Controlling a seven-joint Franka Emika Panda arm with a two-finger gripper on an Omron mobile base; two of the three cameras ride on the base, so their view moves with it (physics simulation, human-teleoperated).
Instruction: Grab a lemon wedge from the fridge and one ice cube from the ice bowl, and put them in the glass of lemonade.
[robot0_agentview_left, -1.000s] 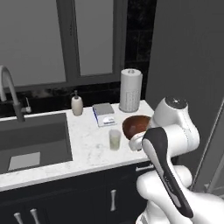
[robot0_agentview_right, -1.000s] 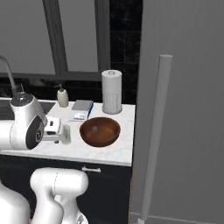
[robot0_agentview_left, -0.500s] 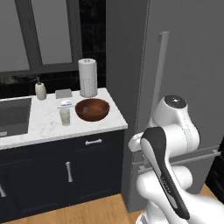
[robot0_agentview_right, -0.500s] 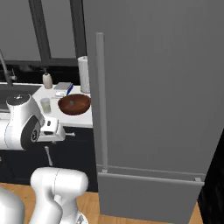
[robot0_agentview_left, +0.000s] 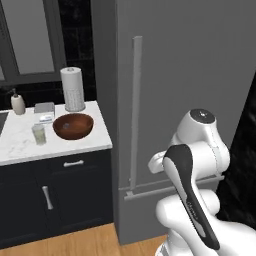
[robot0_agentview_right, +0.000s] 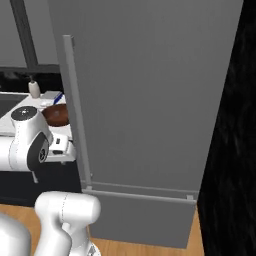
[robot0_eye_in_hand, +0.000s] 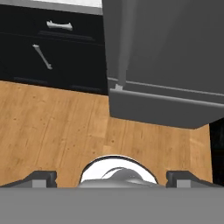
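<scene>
The fridge (robot0_agentview_left: 185, 75) stands shut just right of the counter (robot0_agentview_left: 20, 145), where the ice bowl (robot0_agentview_left: 73, 125) and glass of lemonade (robot0_agentview_left: 39, 134) wait. The jaws sit wide apart, empty, aimed at the floor (robot0_eye_in_hand: 52, 127). Best next move, I judge: raise the hand and close squarely around the fridge handle (robot0_agentview_left: 135, 110) near mid-height.

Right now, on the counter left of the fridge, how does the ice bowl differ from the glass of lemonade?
The ice bowl is wide, shallow, glossy reddish-brown and opaque; the glass of lemonade is narrow, upright, clear, with pale liquid. The bowl sits nearer the fridge; the glass stands to its left. Both rest on the white marble counter.
</scene>
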